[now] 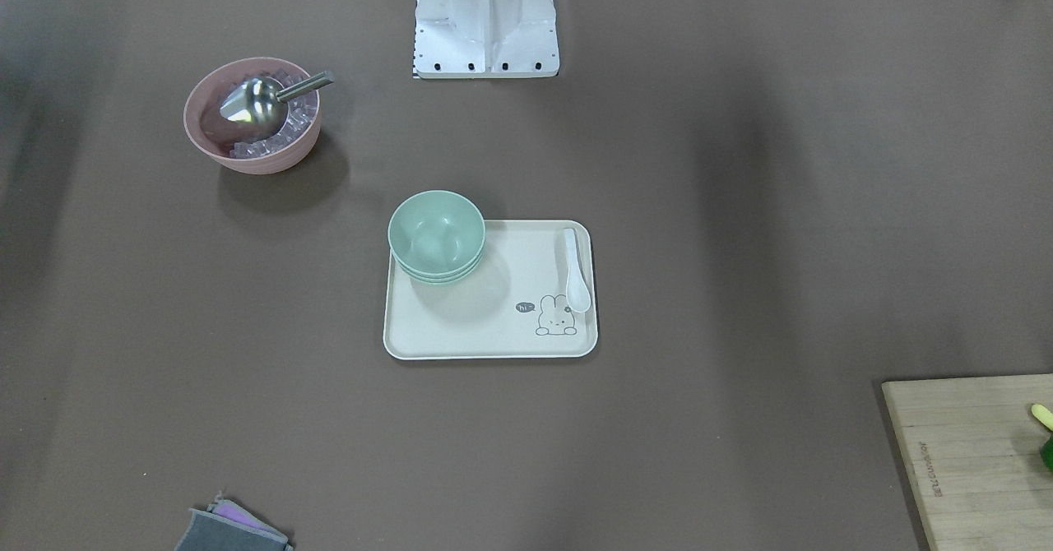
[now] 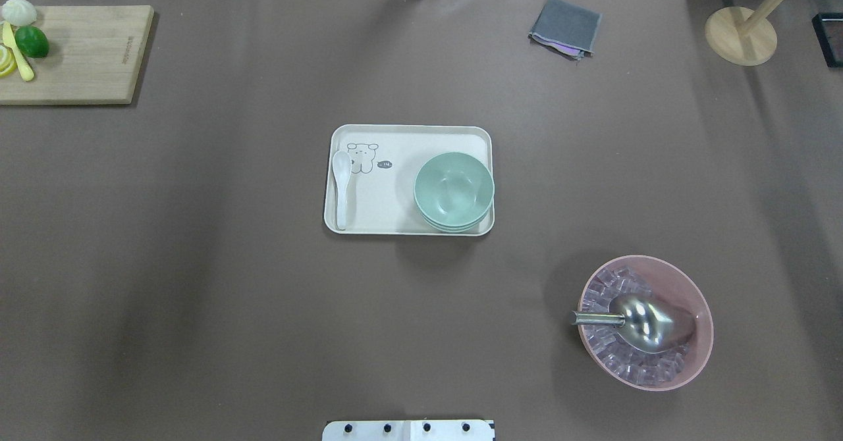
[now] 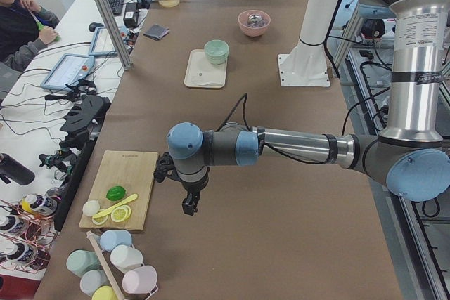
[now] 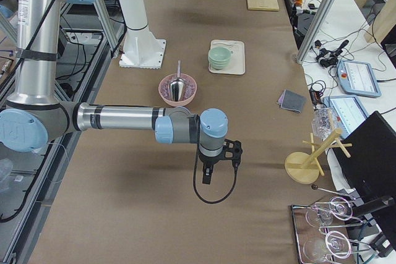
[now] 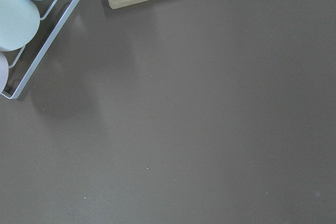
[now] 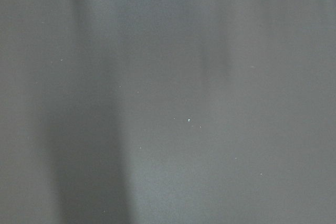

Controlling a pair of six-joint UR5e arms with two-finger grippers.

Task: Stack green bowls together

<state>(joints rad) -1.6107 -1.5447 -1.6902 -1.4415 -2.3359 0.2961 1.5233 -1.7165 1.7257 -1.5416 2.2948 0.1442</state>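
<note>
From my station I see the green bowls (image 2: 454, 187) nested one inside another as a single pile; three rims show at its edge in the overhead view. The pile sits on the cream tray (image 2: 408, 135), in the corner nearest the robot and toward its right side. The white spoon (image 2: 341, 187) lies along the tray's opposite end, well apart from the pile. I find no loose green bowl anywhere else on the surface (image 2: 197, 263), so I judge the stacking done, with nothing left but to keep the arms clear.

Both arms are well away from the tray. My left tool (image 3: 190, 205) hangs over bare surface just beside the cutting board (image 3: 130, 173). My right tool (image 4: 207, 176) hangs over bare surface toward the other end, beyond the pink bowl (image 2: 703, 322) with its metal scoop (image 2: 649, 326). Each tool shows only in a side view, and the wrist cameras show no fingers, so I cannot tell whether either tool's fingers are apart or together. As far as I can see, neither carries a bowl.
</note>
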